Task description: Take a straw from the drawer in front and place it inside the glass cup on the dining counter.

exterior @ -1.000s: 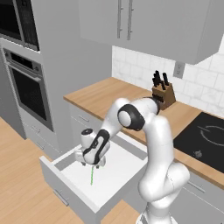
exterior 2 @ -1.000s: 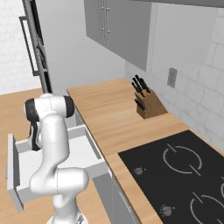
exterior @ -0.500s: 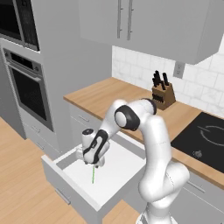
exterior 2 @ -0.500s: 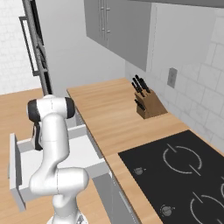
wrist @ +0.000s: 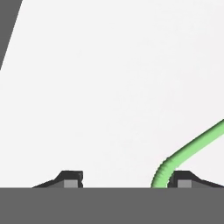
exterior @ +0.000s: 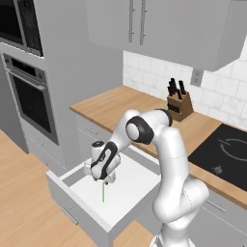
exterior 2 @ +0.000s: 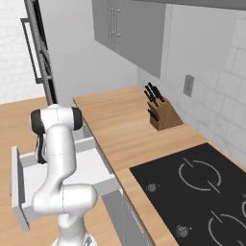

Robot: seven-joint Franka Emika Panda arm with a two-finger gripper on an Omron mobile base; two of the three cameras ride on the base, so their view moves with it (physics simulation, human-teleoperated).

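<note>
- Reaching down into the open drawer: end effector sits low over the white floor, jaws parted with a clear gap, nothing clamped.
- Straw lies flat on the drawer floor, its ribbed bendy end just inside the right fingertip, close to touching; can't tell if there is contact. Left fingertip is well apart from it.
- Handling, my read: very light, thin, smooth plastic, likely to roll or skate away when one finger pushes first. The tube would crush or kink under a hard squeeze, so light force only.
- Grip point: the straight section just past the ribbed bend, not the bend itself, which will flex. Centre the jaws so both pads meet it together.
- Looks: bright green, slim, curved at the ribbed section in the hand view; from the left base view it reads as a short green line below the end effector, near the middle of the drawer.
- Further back: wood counter with a knife block, then the black cooktop.
</note>
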